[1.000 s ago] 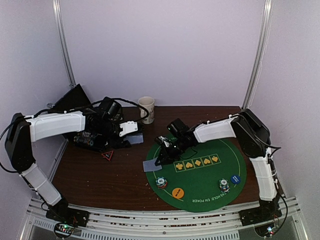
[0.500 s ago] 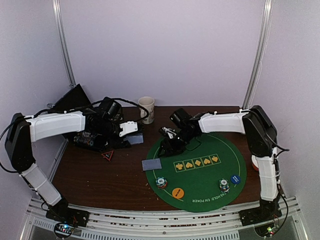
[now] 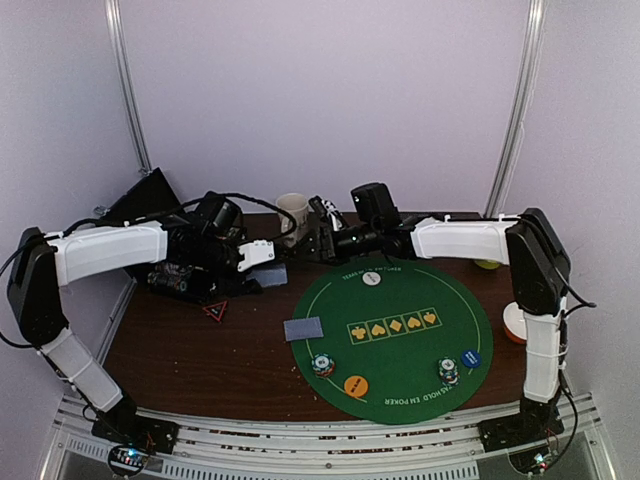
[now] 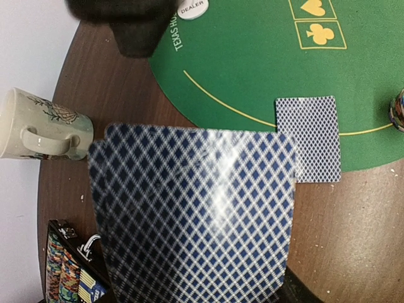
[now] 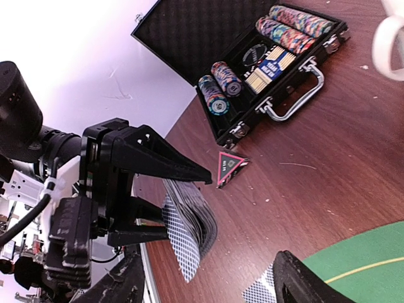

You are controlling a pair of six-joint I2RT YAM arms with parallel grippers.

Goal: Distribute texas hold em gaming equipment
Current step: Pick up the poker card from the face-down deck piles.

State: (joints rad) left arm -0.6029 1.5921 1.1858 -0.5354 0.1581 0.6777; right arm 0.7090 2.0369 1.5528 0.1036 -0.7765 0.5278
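A stack of blue-diamond-backed cards [image 4: 196, 214] fills the foreground; beyond it one card [image 4: 309, 139] lies face down across the edge of the green mat [image 4: 252, 69], a beige mug [image 4: 44, 126] at left.

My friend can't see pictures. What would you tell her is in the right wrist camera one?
The left gripper clamps a deck of blue-backed cards over a brown table. Behind it lies an open black case holding poker-chip stacks, with a small red-edged triangle nearby. The right gripper, open, shows at the bottom edge.

Mug [image 3: 292, 211] just beside right gripper [image 3: 319, 229]
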